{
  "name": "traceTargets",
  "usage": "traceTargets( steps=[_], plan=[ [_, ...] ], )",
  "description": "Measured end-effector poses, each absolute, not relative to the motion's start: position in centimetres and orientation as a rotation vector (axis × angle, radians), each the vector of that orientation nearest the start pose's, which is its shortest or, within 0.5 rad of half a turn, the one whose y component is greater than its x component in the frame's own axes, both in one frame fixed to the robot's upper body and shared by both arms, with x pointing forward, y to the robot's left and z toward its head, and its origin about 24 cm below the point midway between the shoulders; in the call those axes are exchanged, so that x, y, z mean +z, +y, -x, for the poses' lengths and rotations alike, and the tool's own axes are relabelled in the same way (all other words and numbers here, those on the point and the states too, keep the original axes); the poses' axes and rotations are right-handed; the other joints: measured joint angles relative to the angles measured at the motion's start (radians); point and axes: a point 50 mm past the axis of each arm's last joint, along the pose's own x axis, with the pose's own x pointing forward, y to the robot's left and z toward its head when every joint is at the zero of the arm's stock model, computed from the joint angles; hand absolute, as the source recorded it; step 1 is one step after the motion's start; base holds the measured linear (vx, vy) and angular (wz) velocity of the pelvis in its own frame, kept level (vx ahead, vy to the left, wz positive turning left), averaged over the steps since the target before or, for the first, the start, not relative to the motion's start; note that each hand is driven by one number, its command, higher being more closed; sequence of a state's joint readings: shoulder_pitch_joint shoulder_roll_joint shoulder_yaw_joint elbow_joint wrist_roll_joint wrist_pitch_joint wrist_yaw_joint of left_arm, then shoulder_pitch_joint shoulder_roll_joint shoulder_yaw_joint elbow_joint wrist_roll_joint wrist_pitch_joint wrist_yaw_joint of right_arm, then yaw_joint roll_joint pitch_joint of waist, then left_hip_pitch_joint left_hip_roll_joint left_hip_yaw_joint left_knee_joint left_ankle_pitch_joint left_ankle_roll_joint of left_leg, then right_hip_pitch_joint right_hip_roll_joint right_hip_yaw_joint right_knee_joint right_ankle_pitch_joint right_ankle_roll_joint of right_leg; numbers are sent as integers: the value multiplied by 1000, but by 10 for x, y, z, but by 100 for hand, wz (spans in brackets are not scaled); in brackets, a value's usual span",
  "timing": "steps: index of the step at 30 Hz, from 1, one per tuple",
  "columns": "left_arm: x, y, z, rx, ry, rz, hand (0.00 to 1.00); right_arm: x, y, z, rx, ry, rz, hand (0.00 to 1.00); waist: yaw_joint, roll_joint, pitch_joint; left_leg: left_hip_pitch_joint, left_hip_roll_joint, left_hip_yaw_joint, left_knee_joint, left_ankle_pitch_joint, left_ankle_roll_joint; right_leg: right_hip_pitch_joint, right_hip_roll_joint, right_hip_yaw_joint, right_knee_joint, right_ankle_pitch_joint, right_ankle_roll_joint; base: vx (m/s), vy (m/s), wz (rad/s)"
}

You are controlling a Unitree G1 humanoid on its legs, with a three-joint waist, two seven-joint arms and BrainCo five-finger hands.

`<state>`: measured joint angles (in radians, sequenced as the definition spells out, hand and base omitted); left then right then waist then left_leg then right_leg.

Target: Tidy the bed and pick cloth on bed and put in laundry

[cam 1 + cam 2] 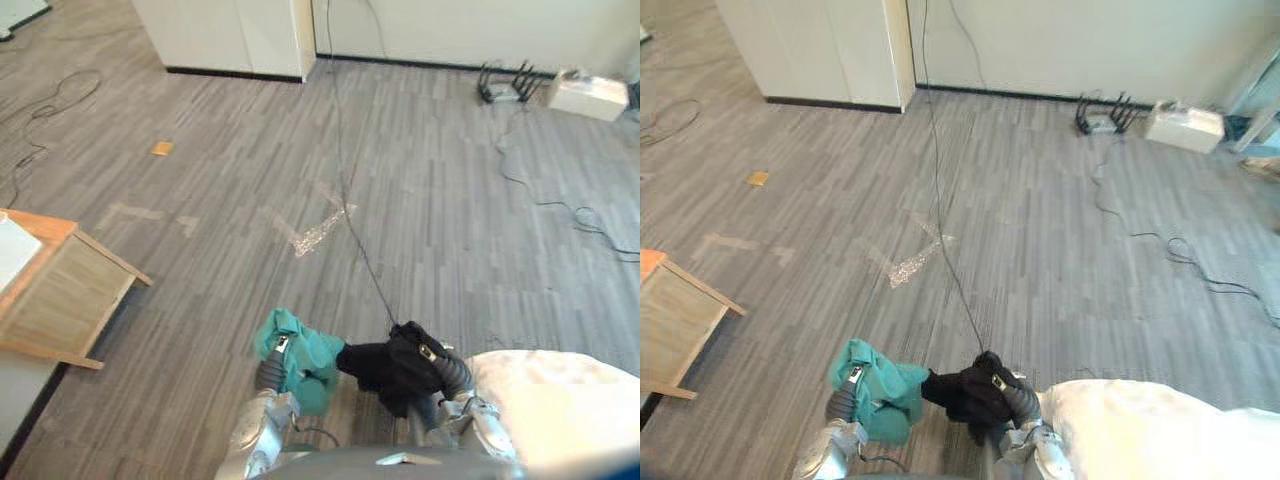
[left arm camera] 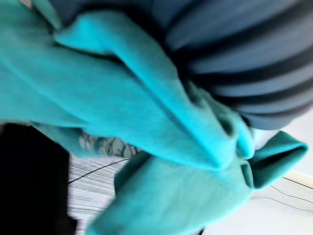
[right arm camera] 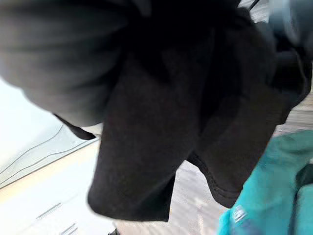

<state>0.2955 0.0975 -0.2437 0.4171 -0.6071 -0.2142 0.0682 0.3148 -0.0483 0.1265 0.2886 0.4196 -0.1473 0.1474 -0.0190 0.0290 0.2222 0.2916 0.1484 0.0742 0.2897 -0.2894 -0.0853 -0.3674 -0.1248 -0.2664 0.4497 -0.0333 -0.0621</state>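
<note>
My left hand (image 1: 268, 376) is low in the left eye view with a teal cloth (image 1: 305, 360) bunched round it, held off the floor. In the left wrist view the teal cloth (image 2: 146, 122) drapes over the dark ribbed cover. Right beside it, my right hand (image 1: 455, 372) is wrapped in a black cloth (image 1: 392, 366) that hangs in front of it. The black cloth (image 3: 161, 122) hangs across the right wrist view, with the teal cloth (image 3: 264, 196) next to it. The two cloths touch. Most of each hand's fingers are buried in its cloth.
The white bed (image 1: 560, 400) corner lies at the lower right. A wooden frame (image 1: 60, 295) stands at the left. White cabinets (image 1: 230, 35) line the far wall. Cables (image 1: 560, 205) and a white box (image 1: 588, 95) lie on the grey floor at the far right.
</note>
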Motion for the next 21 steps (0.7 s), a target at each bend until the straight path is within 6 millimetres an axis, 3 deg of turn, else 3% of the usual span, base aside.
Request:
traceTargets(
  steps=[2,3,4,6,7,9,11,12,13,15,18,20,21],
  plan=[
    [-93,148,-137,182,551,453,100,-67,-144,-160,50,405,-397,100,3,2,-4,-83,52,-10,211,93,-2,36,36,-27,24,-80,-21,449,-366,5],
    [-94,148,-136,185,552,456,100,-67,-144,-161,54,405,-396,100,6,5,-3,-124,67,-19,294,145,-6,57,52,-32,6,-88,-29,333,-272,-1],
    [-95,147,-135,194,552,465,100,-67,-146,-164,66,400,-391,100,11,21,5,-215,109,-43,480,261,-25,126,93,-44,-65,-94,-38,265,-176,1],
    [-95,148,-134,203,538,484,100,-65,-149,-166,80,389,-381,100,15,34,11,-366,138,-48,788,219,-5,231,147,-40,-161,-89,-34,313,-158,-12],
    [-96,149,-130,216,539,490,100,-65,-153,-166,76,388,-374,100,33,28,13,-422,109,-26,847,176,-1,286,156,-18,-202,-92,-38,306,-130,-32],
    [-96,149,-126,223,534,506,100,-66,-161,-166,65,390,-359,100,44,23,18,-476,45,11,785,136,-4,350,159,11,-258,-97,-47,285,-103,-51],
    [-97,148,-122,239,533,531,100,-69,-166,-162,62,406,-351,100,55,34,21,-511,-18,69,578,103,-7,415,160,41,-309,-103,-56,360,-67,-57],
    [-95,149,-119,262,522,550,100,-71,-165,-158,76,417,-357,100,56,35,20,-519,-50,118,387,100,-6,450,160,54,-337,-110,-65,322,-20,-38],
    [-95,150,-119,265,519,550,100,-71,-165,-157,78,419,-358,100,57,35,20,-519,-58,128,341,103,-5,457,160,54,-342,-108,-59,341,-6,-26],
    [-95,150,-119,287,518,570,100,-74,-165,-150,74,438,-360,100,59,38,17,-514,-82,197,96,146,5,494,162,44,-376,-118,-35,353,19,4],
    [-92,147,-127,288,494,596,100,-75,-169,-140,65,451,-350,100,55,37,16,-518,-81,375,-96,233,47,578,164,-7,-423,-135,-6,489,73,35],
    [-90,144,-131,292,483,627,100,-73,-175,-140,73,448,-326,100,60,36,0,-521,-77,471,-112,272,121,626,155,-46,-424,-186,64,497,119,29],
    [-90,144,-131,295,485,632,100,-73,-175,-139,72,449,-324,100,65,36,-13,-521,-78,469,-111,278,142,630,152,-49,-411,-206,77,534,136,20]
  ],
)
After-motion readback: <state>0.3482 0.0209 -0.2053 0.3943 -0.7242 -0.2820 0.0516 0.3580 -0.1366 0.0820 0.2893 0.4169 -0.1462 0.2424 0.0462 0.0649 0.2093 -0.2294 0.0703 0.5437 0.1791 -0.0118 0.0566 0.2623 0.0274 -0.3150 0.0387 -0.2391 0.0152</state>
